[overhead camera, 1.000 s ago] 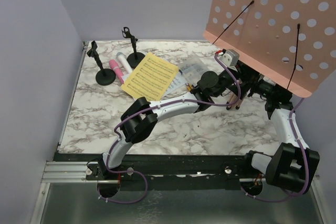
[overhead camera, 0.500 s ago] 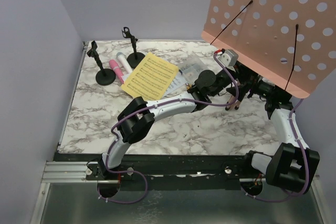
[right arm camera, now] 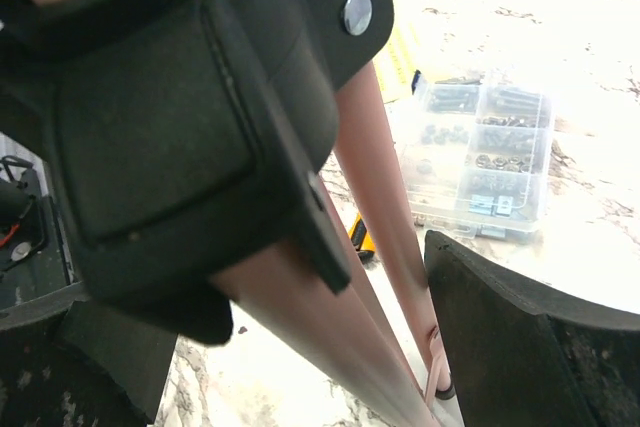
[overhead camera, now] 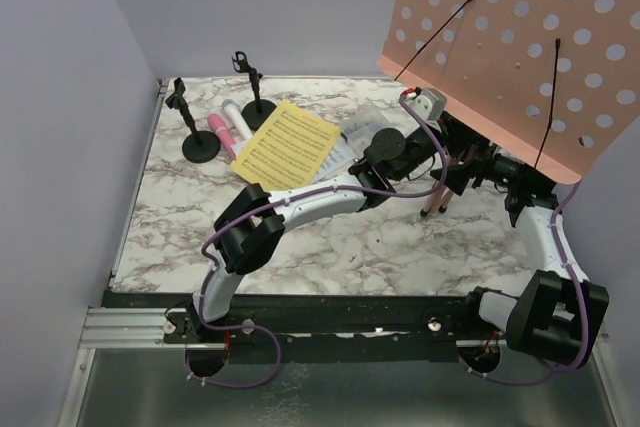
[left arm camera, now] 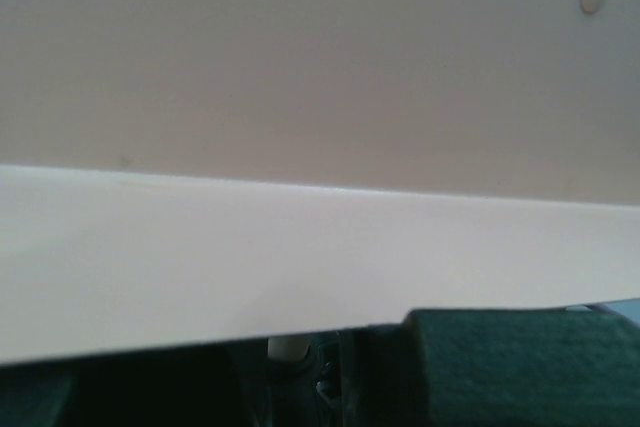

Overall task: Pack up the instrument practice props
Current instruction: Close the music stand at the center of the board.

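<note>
The pink perforated music rack (overhead camera: 510,47) hangs tilted at the back right, its tripod legs (overhead camera: 437,199) folded together just above the table. My left gripper (overhead camera: 450,142) is shut on the stem under the desk; the left wrist view shows only the rack's pale underside (left arm camera: 300,97) and a dark finger pad (left arm camera: 500,367). My right gripper (overhead camera: 472,175) stands open around the legs (right arm camera: 390,207), its fingers (right arm camera: 530,347) apart from them. The pink microphone (overhead camera: 218,132), the white one (overhead camera: 235,119), two black mic holders (overhead camera: 200,142) (overhead camera: 257,107) and the yellow sheet music (overhead camera: 288,145) lie at the back left.
A clear compartment box (overhead camera: 365,127) (right arm camera: 485,162) lies behind the left wrist. A yellow-and-black knife (right arm camera: 358,235) lies on the marble below the legs. Purple walls close the table on the left, back and right.
The right gripper's jaws have spread wide off the legs. The left arm has carried the rack a little left.
</note>
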You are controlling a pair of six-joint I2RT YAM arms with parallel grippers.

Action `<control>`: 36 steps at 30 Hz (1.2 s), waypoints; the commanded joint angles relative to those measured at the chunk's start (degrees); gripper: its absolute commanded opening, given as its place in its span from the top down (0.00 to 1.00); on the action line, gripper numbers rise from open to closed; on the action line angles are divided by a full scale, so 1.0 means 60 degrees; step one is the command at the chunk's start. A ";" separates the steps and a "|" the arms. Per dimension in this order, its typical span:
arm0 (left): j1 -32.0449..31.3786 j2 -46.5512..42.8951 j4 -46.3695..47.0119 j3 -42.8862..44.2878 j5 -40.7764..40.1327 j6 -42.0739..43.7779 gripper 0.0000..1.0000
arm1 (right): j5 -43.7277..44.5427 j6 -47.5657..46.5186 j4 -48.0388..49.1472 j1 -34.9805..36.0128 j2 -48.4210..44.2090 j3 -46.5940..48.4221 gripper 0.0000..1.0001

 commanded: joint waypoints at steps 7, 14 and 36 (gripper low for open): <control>0.0187 -0.0981 0.0180 0.0077 0.0277 -0.1051 1.00 | -0.0953 0.1047 0.1017 -0.0002 0.0093 -0.0256 0.01; 0.0188 -0.0774 0.0195 0.0360 0.0343 -0.1540 1.00 | -0.0823 0.1589 0.1522 0.0011 0.0142 -0.0410 0.05; 0.0216 -0.0525 0.0370 0.0343 0.0765 -0.2354 1.00 | -0.0289 0.0291 0.0517 0.0288 0.0111 -0.0169 0.40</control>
